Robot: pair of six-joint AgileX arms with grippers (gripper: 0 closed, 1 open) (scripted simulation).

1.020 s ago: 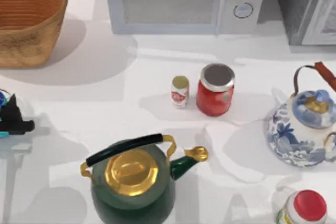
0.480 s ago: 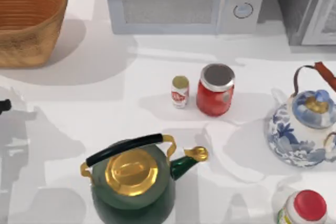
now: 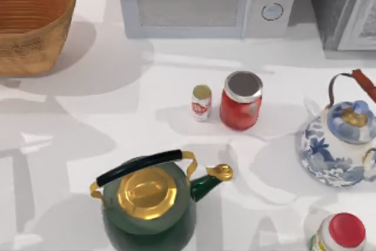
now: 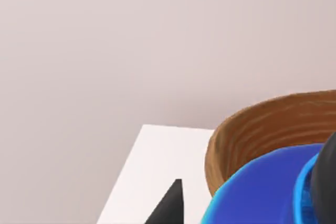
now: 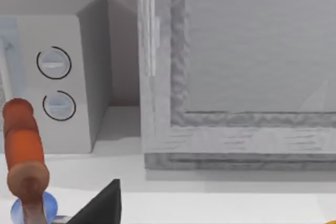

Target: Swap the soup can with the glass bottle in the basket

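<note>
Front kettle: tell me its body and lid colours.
Dark green kettle, gold lid, black handle; the top view shows it best.

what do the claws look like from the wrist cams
Little of either shows. In the left wrist view, the left claw's finger is a matte black, pointed wedge. In the right wrist view, the right claw's finger is the same: plain black, tapering to a point. No cables or markings are visible on either.

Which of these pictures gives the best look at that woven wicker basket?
The top view: the basket sits at the table's far left corner, its ribbed wall and inside visible. The left wrist view catches part of its rim behind something blue. The right wrist view faces the microwave.
</note>
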